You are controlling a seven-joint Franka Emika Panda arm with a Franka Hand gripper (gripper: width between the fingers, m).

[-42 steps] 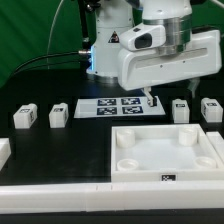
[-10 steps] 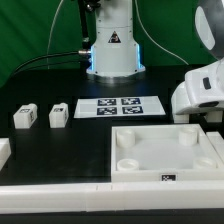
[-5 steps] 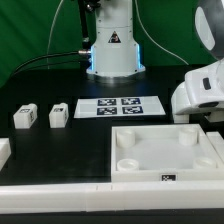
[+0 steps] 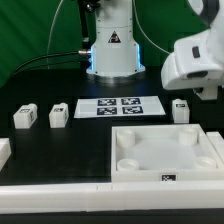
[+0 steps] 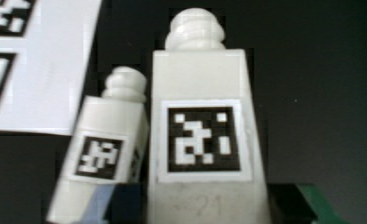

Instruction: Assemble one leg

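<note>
My gripper [image 4: 207, 96] hangs at the exterior view's right, above the table, under the white arm body. In the wrist view its fingers [image 5: 297, 203] stand on both sides of a white leg [image 5: 201, 130] with a square tag on its face, and it is shut on that leg. A second leg lies beside it, lower down [image 5: 105, 140]; it also shows in the exterior view [image 4: 180, 110], lying on the table. Two more legs [image 4: 24, 117] [image 4: 58, 115] lie at the exterior view's left. The held leg shows in part under the gripper in the exterior view.
The large white square panel [image 4: 165, 135] with round corner sockets lies at the front. The marker board [image 4: 120, 106] lies in the middle, and its edge shows in the wrist view [image 5: 29, 60]. A white block [image 4: 3, 152] sits at the left edge. The robot base [image 4: 112, 50] stands behind.
The arm has risen and shifted towards the exterior view's left from its low spot at the right edge. The leg on the table at the right, partly hidden just before, now shows in full.
</note>
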